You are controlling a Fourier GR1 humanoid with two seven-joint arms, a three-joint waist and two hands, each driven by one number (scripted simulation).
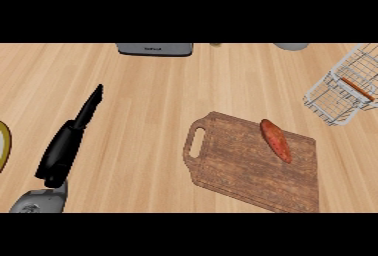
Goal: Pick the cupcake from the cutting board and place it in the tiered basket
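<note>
One pale wood counter [170, 90] fills the head view. On it, right of centre, lies one dark wooden board [244, 172], set at an angle, with its handle slot toward the left and its near corner cut off by the view's lower edge.

One grey forearm [40, 200] comes in at the lower left and ends in the black left hand [63, 147]. The hand lies low over the bare counter, well apart from the board. Its fingers [90, 107] are straight and pressed together, pointing up and to the right. They hold nothing and touch nothing that can be made out.

One wire basket [332, 97] stands at the upper right, partly cut by the right edge. It is near the board's upper corner but does not touch it. An orange bar [356, 87] runs across its upper tier.

One grey appliance [155, 49] sits at the top edge, left of centre.

The board carries a single item, one long orange-red vegetable [275, 140]. It lies flat near the board's upper right edge, on the side nearest the basket.

One yellow-rimmed object [4, 145] shows at the left edge and one pale grey object [292, 46] at the top right. Both are cut off too much to identify.
</note>
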